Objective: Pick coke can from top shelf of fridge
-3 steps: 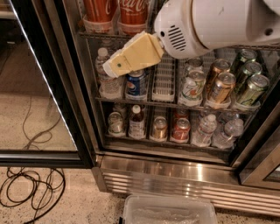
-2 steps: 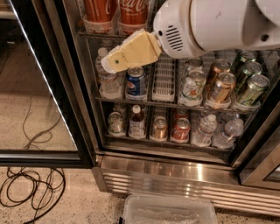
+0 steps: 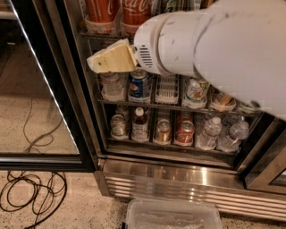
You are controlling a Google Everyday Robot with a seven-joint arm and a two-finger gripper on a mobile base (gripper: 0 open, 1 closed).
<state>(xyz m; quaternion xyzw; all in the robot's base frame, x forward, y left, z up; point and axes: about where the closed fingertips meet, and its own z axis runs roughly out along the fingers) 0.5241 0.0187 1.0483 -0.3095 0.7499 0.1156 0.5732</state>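
Moved: your arm now fills more of the view.
Gripper: just under the top shelf; you cannot tell its state.
Coke can: upright on that shelf.

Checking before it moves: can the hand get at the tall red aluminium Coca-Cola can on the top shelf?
Probably yes. The hand sits just below the red Coca-Cola can, in front of the racks; the glass door stands open.
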